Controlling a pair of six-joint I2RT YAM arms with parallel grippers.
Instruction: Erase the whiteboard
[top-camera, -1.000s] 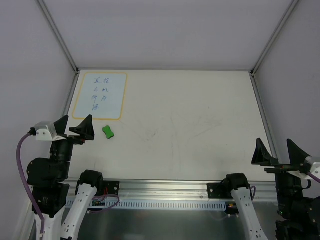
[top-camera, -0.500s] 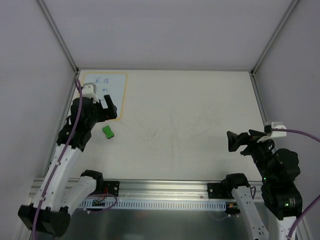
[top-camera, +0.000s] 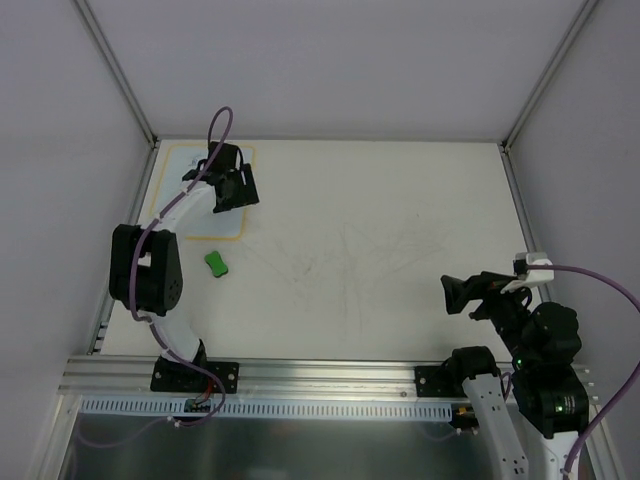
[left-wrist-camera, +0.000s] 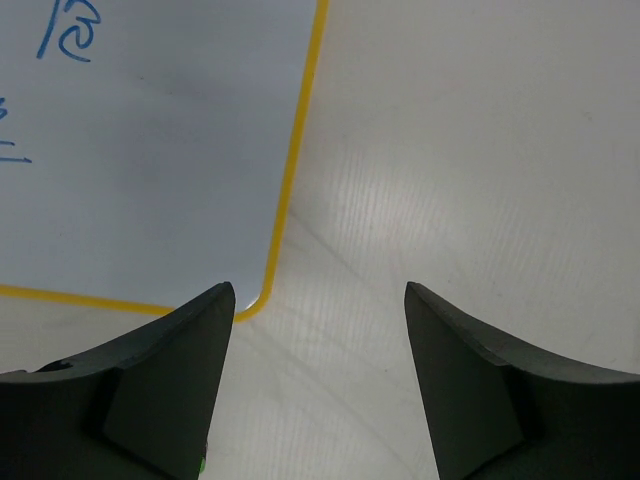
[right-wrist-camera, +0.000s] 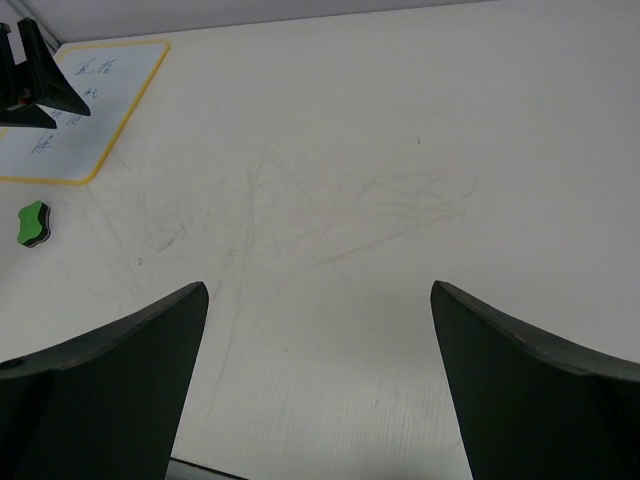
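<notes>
Spread left end effector (left-wrist-camera: 318, 292) hovers over one corner of the whiteboard (left-wrist-camera: 140, 170).

The whiteboard (top-camera: 220, 222) lies at the table's (top-camera: 400, 200) far left; my left gripper (top-camera: 238, 200) hovers over its right edge, the eraser (top-camera: 216, 263) just before it.

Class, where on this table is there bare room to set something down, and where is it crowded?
Free: the off-white tabletop, middle and far right, between the small green eraser block and the right claw. Crowded: far left, left claw over the yellow-rimmed whiteboard.
</notes>
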